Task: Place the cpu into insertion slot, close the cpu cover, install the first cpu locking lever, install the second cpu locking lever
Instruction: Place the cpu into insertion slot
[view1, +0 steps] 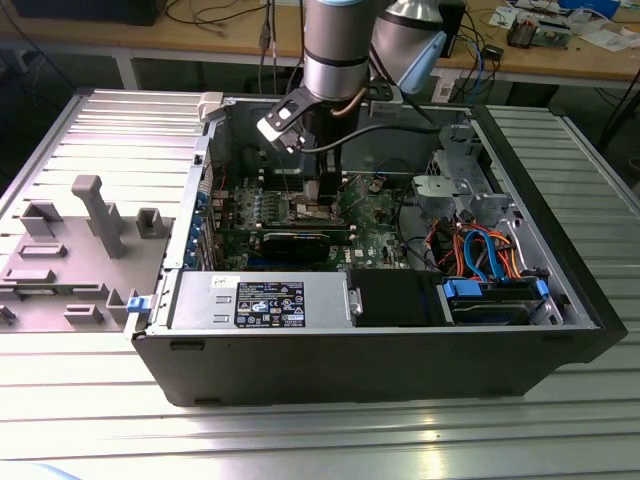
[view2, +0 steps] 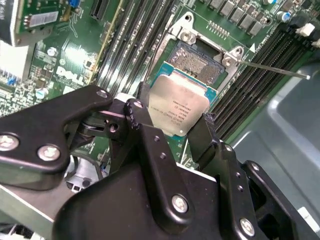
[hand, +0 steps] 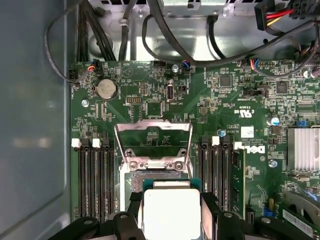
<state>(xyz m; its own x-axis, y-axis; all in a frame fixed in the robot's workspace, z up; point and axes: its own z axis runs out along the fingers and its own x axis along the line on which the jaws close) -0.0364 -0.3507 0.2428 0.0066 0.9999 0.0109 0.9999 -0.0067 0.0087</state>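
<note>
The cpu (view2: 181, 104) (hand: 171, 212), a small square chip with a dull silver top, is held tilted just over the insertion slot (view2: 196, 61) (hand: 150, 179) of the green motherboard (view1: 375, 215). My gripper (view2: 172, 120) (hand: 171, 220) (view1: 318, 195) is shut on the chip, one black finger on each of two opposite edges. The pale contact field of the slot lies partly uncovered beyond the chip. The cpu cover (hand: 152, 124), a silver frame with a square window, stands swung open behind the slot. A thin locking lever (view2: 275, 69) sticks out beside the slot.
Rows of long black memory slots (hand: 92, 180) (hand: 212, 175) flank the socket. A finned heatsink (hand: 302, 147), cable bundles (hand: 165, 30), a long black card (view1: 300, 243), the power supply (view1: 260, 300) and a drive cage (view1: 470, 190) crowd the open case. Grey fixtures (view1: 90, 210) sit outside it.
</note>
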